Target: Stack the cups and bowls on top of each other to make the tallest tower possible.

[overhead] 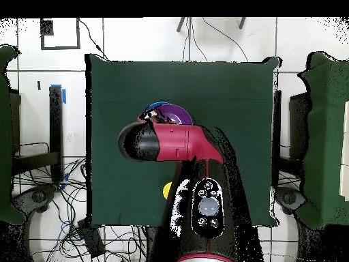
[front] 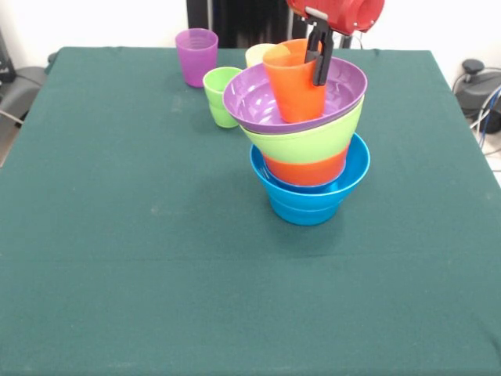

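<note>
The claw [front: 318, 48] is clamped on the rim of the orange cup [front: 294, 88], which sits tilted inside the purple bowl [front: 258, 102] topping the tower [front: 309, 160] mid-table. From above, the arm [overhead: 180, 143] covers nearly everything. The yellow cup [front: 257, 53] is mostly hidden behind the stack.

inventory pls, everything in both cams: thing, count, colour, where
tower: 1, table centre-right; blue bowl at bottom, then orange bowl, lime green bowl, purple bowl on top
orange cup: 1, standing in the purple bowl
purple cup: 1, far side of table
green cup: 1, beside the tower
yellow cup: 1, behind the tower, mostly hidden
table: 1, dark green cloth
gripper: 1, black fingers on red arm, shut on the orange cup's rim
</note>
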